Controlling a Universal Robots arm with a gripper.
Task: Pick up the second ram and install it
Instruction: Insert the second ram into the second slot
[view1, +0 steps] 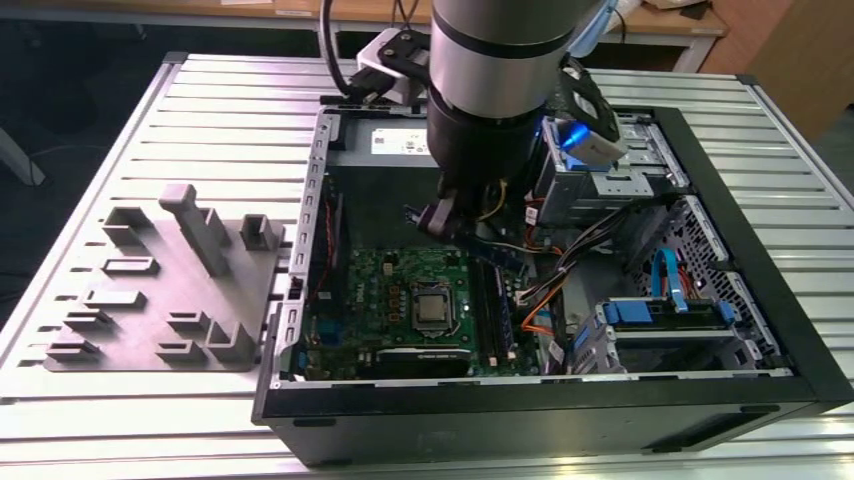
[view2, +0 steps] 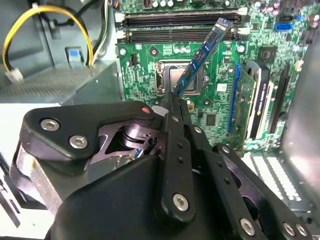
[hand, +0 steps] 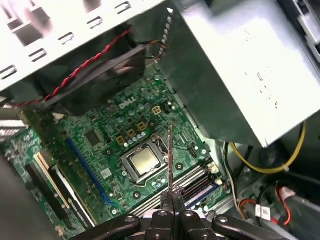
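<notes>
Above motherboard (view2: 145, 65), pincer (view2: 176, 107) clamps second ram (view2: 200, 55), lower end hidden.

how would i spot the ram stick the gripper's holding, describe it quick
Look inside the open computer case, above the green motherboard. The gripper pinches one end of the second ram, a thin narrow stick tilted in mid-air, while neighbouring parts sit fixed on the board.

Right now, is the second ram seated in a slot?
No: in the second wrist view the tool grips the second ram by one end, tilted above the motherboard, clear of its slots.
</notes>
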